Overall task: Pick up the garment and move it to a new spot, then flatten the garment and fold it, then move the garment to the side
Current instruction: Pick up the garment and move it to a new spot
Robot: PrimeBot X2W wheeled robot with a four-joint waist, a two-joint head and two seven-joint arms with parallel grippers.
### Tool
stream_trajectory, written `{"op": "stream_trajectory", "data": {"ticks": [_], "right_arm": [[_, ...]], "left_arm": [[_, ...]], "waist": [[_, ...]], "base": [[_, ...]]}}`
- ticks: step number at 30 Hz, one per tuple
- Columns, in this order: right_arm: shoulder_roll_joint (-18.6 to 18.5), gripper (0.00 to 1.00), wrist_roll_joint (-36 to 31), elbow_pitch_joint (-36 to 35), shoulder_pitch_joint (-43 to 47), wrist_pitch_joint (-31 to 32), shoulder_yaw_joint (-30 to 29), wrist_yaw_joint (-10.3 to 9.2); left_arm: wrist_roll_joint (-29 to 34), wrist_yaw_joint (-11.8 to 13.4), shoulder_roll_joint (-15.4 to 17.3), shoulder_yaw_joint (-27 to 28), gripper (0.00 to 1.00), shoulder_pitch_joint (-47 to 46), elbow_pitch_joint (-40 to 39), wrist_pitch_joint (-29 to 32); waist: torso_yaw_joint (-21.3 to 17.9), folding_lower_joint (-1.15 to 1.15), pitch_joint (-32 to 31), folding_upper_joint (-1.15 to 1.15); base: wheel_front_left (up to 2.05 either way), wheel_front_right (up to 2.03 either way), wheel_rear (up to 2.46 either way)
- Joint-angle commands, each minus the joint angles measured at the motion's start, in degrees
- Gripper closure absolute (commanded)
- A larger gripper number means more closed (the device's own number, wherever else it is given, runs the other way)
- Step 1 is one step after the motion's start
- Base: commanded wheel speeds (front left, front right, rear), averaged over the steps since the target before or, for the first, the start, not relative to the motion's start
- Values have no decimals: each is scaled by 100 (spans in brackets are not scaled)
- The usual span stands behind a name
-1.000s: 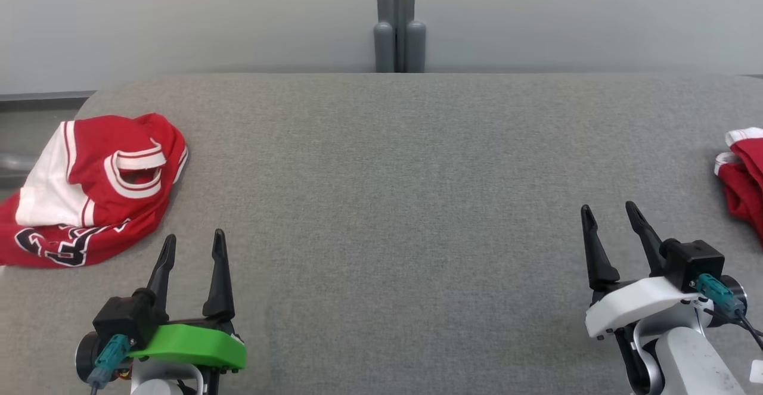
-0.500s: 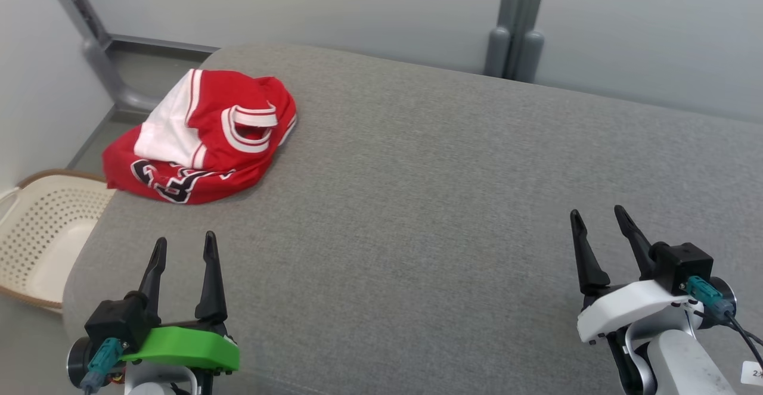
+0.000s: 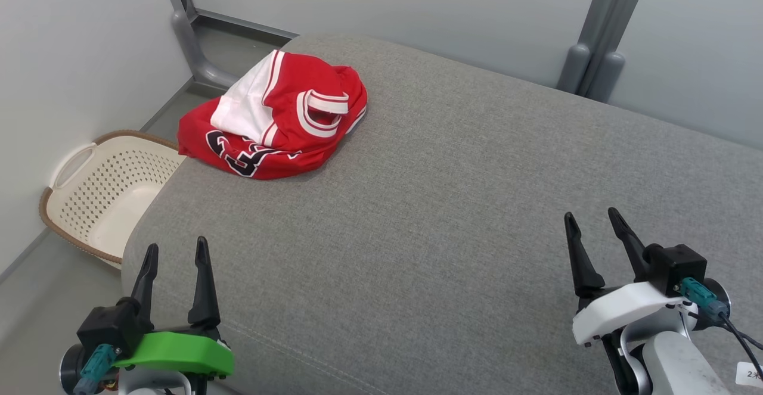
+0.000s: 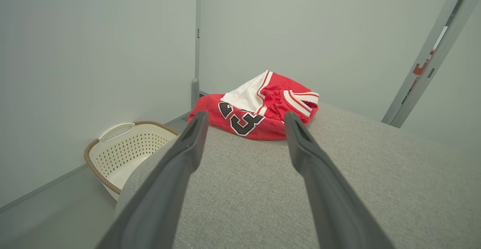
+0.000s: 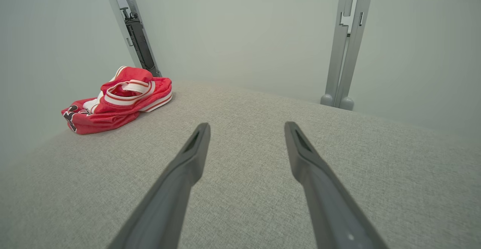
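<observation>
Task not started, by my read: pick-up, flattening, folding and side move all left to do. Left gripper (image 3: 177,243) over near edge of grey padded surface (image 3: 447,204), fingers spread, empty. Right gripper (image 3: 591,214) the same, spread and empty. Red basketball jersey (image 3: 280,121) lies crumpled at far left corner, straight ahead of left gripper, well apart from both. White laundry basket (image 3: 128,171) on floor beside that corner
</observation>
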Motion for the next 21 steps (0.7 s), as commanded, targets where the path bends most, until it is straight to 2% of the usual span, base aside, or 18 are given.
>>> {"op": "stream_trajectory", "data": {"ticks": [1,12,15,21], "right_arm": [[-29,0,3,-15,40,-14,4,-11],[-221,0,-82,-103,-245,-14,139,-11],[-329,0,-111,-129,-398,-14,219,-11],[-519,0,-180,-237,-822,-14,520,-11]], "left_arm": [[-2,31,13,9,0,49,-5,-4],[-135,56,12,39,0,-688,495,-3],[-230,58,13,106,0,-1153,950,-4],[-582,89,64,413,0,-2529,2454,7]], "waist": [[-4,0,19,0],[-361,0,511,0],[-539,0,792,0],[-1045,0,1488,0]], "base": [[0,0,0],[0,0,0],[0,0,0],[0,0,0]]}}
